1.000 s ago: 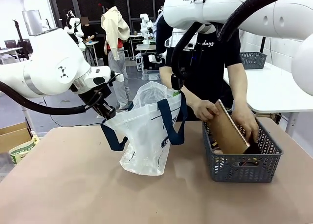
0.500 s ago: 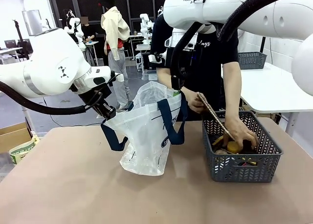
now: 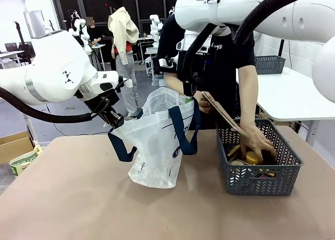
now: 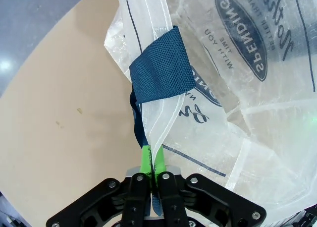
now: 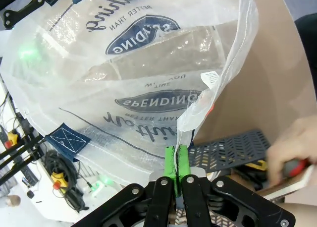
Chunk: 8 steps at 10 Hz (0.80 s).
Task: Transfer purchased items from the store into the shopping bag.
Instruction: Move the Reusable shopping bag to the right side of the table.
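Observation:
The shopping bag (image 3: 157, 145) hangs open over the table, held between both grippers. My left gripper (image 3: 112, 117) is shut on the bag's left rim; in the left wrist view its green pads (image 4: 145, 157) pinch the plastic just below a navy strap (image 4: 161, 71). My right gripper (image 3: 188, 95) is shut on the right rim, with its green pads (image 5: 171, 160) clamped on the plastic edge (image 5: 198, 113). The store (image 3: 259, 178) stands to the bag's right. A person's hand holds a flat tan item (image 3: 222, 113) tilted between store and bag. The person's other hand (image 3: 256, 141) rests inside beside a yellow item (image 3: 252, 157).
A cardboard box (image 3: 13, 144) and a green-printed pack (image 3: 23, 161) sit off the table's left edge. A white table (image 3: 298, 96) with another grey basket (image 3: 271, 63) stands behind on the right. Bare tabletop (image 3: 104, 208) lies in front of the bag.
The person has lifted the flat tan item up out of the store and moved it left toward the bag's mouth. Both grippers and the bag have stayed in place.

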Each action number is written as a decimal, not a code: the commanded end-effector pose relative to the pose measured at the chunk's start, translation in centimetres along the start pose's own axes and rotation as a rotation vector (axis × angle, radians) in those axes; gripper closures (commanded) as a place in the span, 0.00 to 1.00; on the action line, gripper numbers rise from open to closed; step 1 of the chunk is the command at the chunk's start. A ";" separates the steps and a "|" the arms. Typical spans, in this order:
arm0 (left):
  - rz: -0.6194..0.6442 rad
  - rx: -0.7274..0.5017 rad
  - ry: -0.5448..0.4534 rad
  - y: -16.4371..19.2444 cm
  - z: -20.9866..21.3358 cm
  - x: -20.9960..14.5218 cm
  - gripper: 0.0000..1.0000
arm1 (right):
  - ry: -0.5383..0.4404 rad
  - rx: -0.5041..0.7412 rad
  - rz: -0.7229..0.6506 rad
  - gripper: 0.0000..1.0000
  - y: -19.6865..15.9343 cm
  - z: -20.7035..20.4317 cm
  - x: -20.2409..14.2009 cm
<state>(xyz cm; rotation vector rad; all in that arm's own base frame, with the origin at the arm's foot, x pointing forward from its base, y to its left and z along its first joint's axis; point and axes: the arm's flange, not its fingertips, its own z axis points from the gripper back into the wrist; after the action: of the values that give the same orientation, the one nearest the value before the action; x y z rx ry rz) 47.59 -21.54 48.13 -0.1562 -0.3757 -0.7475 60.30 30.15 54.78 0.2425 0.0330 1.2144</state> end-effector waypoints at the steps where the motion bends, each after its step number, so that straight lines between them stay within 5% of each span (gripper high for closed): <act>1: 0.004 0.003 0.003 0.1 0.0 0.0 1.00 | 0.000 -0.001 -0.005 1.00 0.1 0.0 -0.1; 8: 0.004 0.003 0.003 0.1 0.0 0.0 1.00 | 0.000 -0.001 -0.005 1.00 0.1 0.0 -0.1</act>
<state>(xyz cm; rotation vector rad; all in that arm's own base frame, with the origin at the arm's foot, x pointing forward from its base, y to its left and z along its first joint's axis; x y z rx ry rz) 47.59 -21.54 48.13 -0.1562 -0.3757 -0.7475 60.30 30.15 54.78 0.2425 0.0330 1.2144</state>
